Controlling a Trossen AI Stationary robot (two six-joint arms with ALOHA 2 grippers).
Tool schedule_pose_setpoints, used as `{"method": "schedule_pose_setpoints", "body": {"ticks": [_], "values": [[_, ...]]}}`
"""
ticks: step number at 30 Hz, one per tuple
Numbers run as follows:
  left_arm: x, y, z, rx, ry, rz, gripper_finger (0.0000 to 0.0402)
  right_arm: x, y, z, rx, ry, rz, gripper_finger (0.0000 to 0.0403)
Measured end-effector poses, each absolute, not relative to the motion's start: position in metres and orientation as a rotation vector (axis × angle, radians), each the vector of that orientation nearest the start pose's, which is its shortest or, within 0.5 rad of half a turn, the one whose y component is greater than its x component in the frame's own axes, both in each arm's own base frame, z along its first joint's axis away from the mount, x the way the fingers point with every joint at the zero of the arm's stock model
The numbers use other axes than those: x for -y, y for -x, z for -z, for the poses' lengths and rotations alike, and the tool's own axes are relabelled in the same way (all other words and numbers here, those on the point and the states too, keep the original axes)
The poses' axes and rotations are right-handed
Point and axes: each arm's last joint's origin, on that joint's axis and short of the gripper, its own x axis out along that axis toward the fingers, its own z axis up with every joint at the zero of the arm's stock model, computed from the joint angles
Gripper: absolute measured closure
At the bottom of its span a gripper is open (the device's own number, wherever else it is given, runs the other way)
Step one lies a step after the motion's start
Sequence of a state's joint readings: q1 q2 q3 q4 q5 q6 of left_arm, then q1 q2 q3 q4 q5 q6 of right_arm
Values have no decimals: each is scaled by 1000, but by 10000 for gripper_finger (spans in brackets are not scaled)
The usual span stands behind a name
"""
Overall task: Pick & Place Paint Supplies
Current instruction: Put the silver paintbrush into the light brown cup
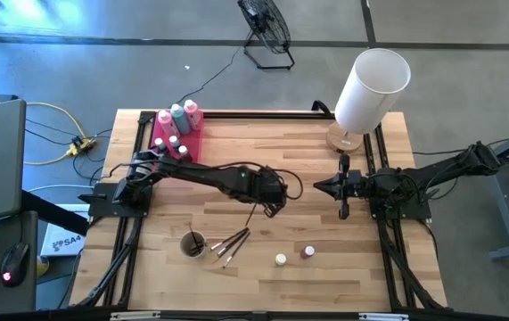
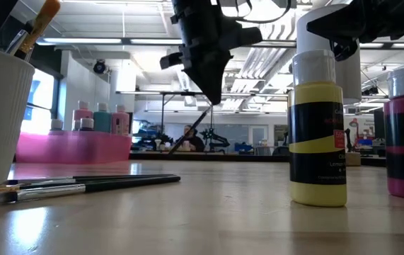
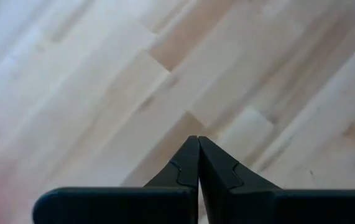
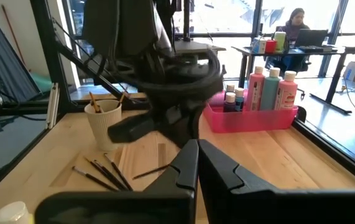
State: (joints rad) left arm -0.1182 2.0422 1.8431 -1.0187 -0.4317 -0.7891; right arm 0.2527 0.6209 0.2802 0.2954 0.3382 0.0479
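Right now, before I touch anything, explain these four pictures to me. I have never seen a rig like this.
These are two dark robot arms at a wooden table, each ending in a two-finger pincer. One picture looks straight down, one looks level across the tabletop, and two come from cameras on the wrists. The left pincer, over the table's middle, is shut on a thin brush that slants down toward the wood. The right pincer waits shut and empty at the right side. A pink tray at the back holds squeeze bottles. Near the front are a white cup, loose brushes and two small paint pots. The white cylinder is a lampshade.
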Motion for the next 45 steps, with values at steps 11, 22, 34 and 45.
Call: {"method": "schedule_pose_setpoints", "body": {"ticks": [11,22,34,45], "values": [[36,-417,-271,-1015,281,-744,401,-28,-149,-227,-49,-32,87,400],[55,-403,-283,-1031,175,-719,401,-28,-148,-222,-95,-18,88,400],[83,-362,-307,-1000,-13,-862,401,-28,-148,-223,-88,-20,90,400],[109,-322,-338,-834,7,-933,401,-28,-148,-223,-88,-28,88,400]]}}
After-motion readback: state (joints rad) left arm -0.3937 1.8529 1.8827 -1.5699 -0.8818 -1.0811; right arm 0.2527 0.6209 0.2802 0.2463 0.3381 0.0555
